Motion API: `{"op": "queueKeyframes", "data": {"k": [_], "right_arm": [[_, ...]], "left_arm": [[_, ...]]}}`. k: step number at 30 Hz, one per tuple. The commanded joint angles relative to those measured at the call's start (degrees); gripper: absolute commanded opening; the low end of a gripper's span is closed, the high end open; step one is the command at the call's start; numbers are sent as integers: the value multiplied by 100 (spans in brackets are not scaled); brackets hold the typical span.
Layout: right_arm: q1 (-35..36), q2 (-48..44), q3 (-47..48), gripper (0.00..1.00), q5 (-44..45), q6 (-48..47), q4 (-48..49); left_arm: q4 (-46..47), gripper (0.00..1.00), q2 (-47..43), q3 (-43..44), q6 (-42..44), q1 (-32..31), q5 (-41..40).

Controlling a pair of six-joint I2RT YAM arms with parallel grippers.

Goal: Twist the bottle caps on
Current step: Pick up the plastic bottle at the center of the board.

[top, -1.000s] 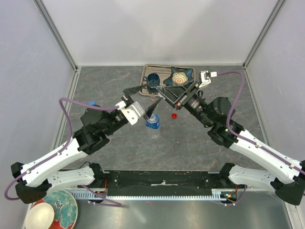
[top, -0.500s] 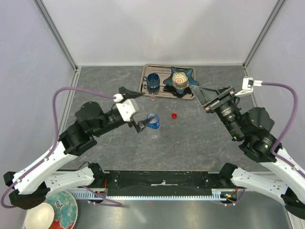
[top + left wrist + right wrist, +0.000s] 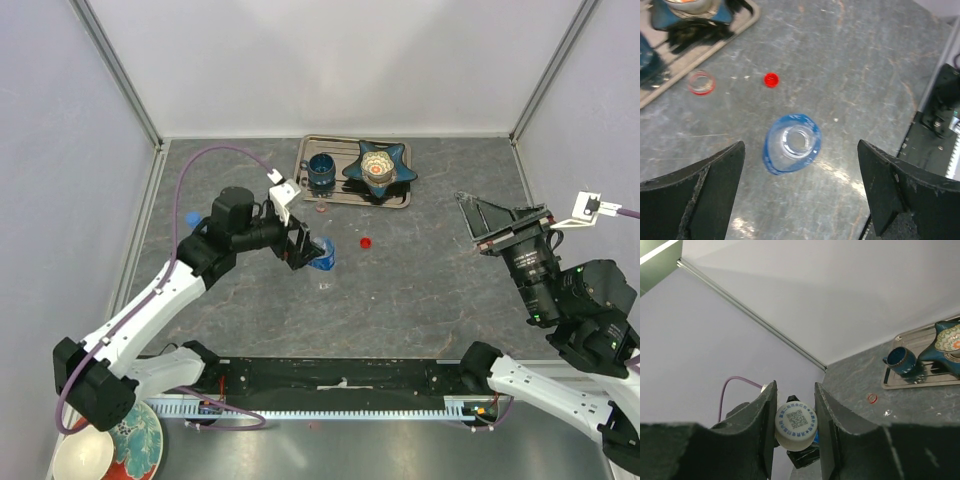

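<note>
Near the left edge of the tabletop, a small blue cap [image 3: 192, 217] is seen lying alone, well apart from the rest. Right of it, toward the middle of the tabletop, the left gripper [image 3: 308, 247] is found open, its fingers spread as wide as they go. A second ago it was partly open, high up beside the right gripper. The bottle is standing free between the spread fingers and is touched by neither. Its neck is seen from above as an open ring, so no cap has been fitted.

A thin clear ring [image 3: 701, 82] is seen beside the near rim of the metal tray [image 3: 400, 200], which is set at the far edge with a dark blue cup [image 3: 322, 170] and a star-shaped dish [image 3: 378, 165] on it. The red cap [image 3: 366, 242] is seen just right of the bottle, apart from it.

At the right edge, the right gripper [image 3: 794, 395] is held high and clenched on the white cap [image 3: 796, 426], whose printed code faces the wrist camera. A second ago this gripper was met with the left one over the bottle; it has since been drawn well back.

The screwing attempt is judged to be broken off. The bottle is still uncapped and the white cap carried away, so the bottle must be grasped and the cap brought over the neck.
</note>
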Motion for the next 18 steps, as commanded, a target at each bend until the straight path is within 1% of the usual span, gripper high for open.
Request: {"op": "queueKeyframes", "data": {"k": [1,5,7,11,17,18], "right_arm": [[-5,12,117,26,82,-197,-158],[12,11,100,26,73,-215,-166],[-5,3,64,26,64,-197,-166],[4,-6,55,26,3,-180,-166],[4,-59,12,26,-76,-136,-158],[4,-68,-6,26,-76,-118,-158]], "left_arm": [[986,99,-249,-460,-738,-38,853],[1188,99,-214,-645,-765,-82,933],[1206,99,-196,-751,-520,-195,881],[1356,99,-135,-856,-343,-223,337],[1829,98,-126,-1146,-228,-240,-86],[1978,98,-134,-1260,-72,-258,-147]]}}
